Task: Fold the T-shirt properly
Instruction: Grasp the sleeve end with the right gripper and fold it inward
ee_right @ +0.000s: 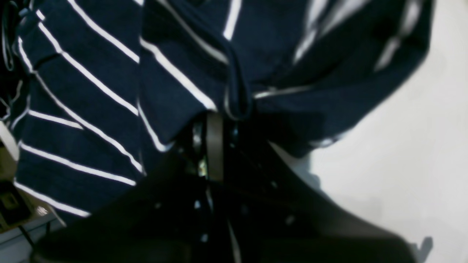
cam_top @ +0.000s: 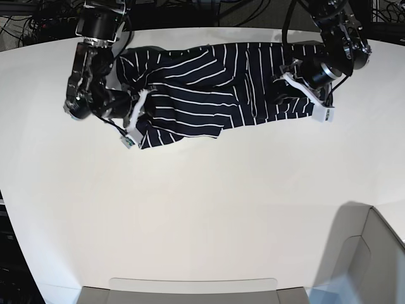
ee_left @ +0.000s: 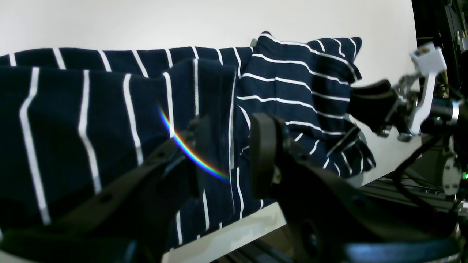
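The T-shirt (cam_top: 209, 88), dark navy with thin white stripes, lies spread and rumpled across the far part of the white table (cam_top: 202, 209). My right gripper (cam_top: 135, 104) is at the shirt's left end in the base view. In the right wrist view my right gripper (ee_right: 215, 122) is shut on a bunched fold of the T-shirt (ee_right: 91, 91). My left gripper (cam_top: 286, 85) hovers at the shirt's right end. In the left wrist view my left gripper (ee_left: 228, 153) is open, its fingers low in front of the T-shirt (ee_left: 292, 84), whose edge shows in the gap.
A grey bin (cam_top: 361, 253) stands at the near right corner and a flat grey tray (cam_top: 193, 288) at the near edge. In the left wrist view the right arm (ee_left: 420, 102) reaches the shirt's far end, and the table edge (ee_left: 256, 226) drops to metal rails.
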### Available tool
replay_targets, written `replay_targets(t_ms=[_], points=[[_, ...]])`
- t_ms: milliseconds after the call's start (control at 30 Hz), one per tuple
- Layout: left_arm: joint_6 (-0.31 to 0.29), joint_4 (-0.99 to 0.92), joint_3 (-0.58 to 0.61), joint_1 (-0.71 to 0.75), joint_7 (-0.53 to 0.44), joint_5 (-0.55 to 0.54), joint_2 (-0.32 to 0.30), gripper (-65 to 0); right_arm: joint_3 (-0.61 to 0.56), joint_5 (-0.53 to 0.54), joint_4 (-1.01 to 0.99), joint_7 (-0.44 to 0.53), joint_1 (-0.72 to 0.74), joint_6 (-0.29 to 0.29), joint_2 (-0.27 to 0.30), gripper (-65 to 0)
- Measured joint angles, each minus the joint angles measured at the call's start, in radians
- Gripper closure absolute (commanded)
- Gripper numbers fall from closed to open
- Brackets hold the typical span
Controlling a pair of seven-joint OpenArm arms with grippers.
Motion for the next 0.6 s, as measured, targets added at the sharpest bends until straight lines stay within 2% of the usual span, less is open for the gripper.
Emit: replay_targets(t_ms=[133, 233, 367, 600], points=[[0.000, 0.000, 0.000, -0.003, -0.001, 0.001, -0.001, -18.0, 0.016, 0.004, -0.009, -0.009, 0.016, 0.000, -0.005, 0.0], [0.000, 0.000, 0.000, 0.000, 0.000, 0.000, 0.000, -18.0, 0.108, -0.012, -0.027, -0.025, 0.054, 0.000, -0.006, 0.0], [0.000, 0.000, -0.007, -0.001, 0.000, 0.000, -0.001, -18.0, 0.232, -0.088, -0.041, -0.065, 0.119, 0.000, 0.076, 0.0], [0.000, 0.000, -0.008, 0.031, 0.000, -0.003, 0.000, -18.0, 0.364, -0.110, -0.241, -0.075, 0.234, 0.000, 0.239, 0.0]])
